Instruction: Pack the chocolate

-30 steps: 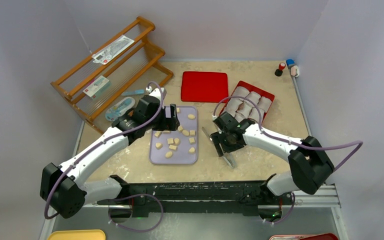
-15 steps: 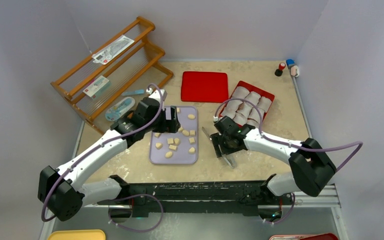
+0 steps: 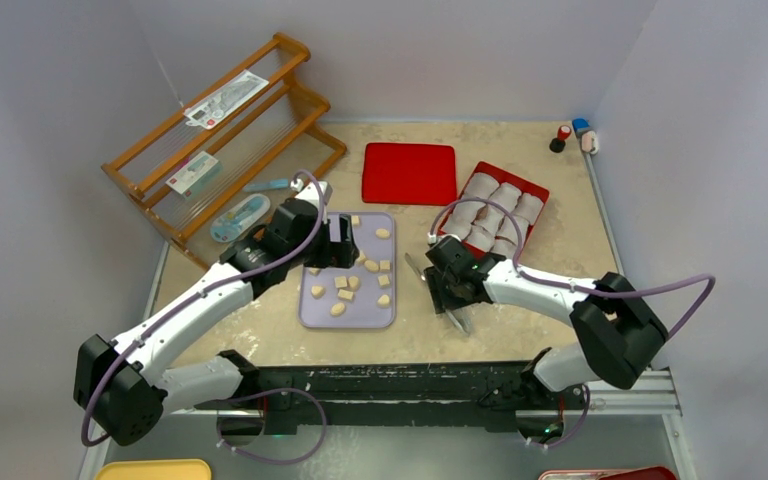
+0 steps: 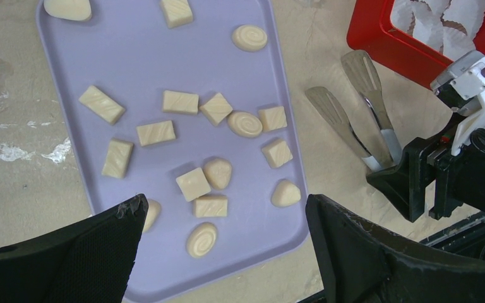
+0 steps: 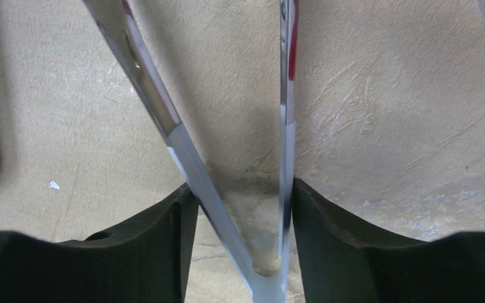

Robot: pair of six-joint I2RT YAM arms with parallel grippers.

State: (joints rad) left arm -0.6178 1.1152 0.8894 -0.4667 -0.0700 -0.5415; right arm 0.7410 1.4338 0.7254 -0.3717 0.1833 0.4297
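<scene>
Several pale chocolate pieces [image 3: 345,283] [image 4: 192,183] lie scattered on a lilac tray [image 3: 360,316] [image 4: 164,69]. Over the tray's far left part hangs my left gripper [image 3: 338,240] [image 4: 224,207], open, with nothing between its fingers. Right of the tray, metal tongs [image 3: 460,322] [image 4: 353,120] [image 5: 151,107] lie on the table. My right gripper [image 3: 450,285] [image 5: 243,196] is down over them. Its two fingers press on the outer sides of both tong arms near the hinge. A red box [image 3: 538,192] [image 4: 385,44] lined with white paper cups sits behind the right arm.
A flat red lid [image 3: 409,172] lies at the back centre. A wooden rack [image 3: 220,130] with packets stands at the back left, a blue packet [image 3: 240,215] in front of it. Small bottles [image 3: 570,135] sit in the far right corner.
My right gripper has shifted slightly left and down over the tongs and its fingers have narrowed onto the tong arms. The left gripper has barely moved.
</scene>
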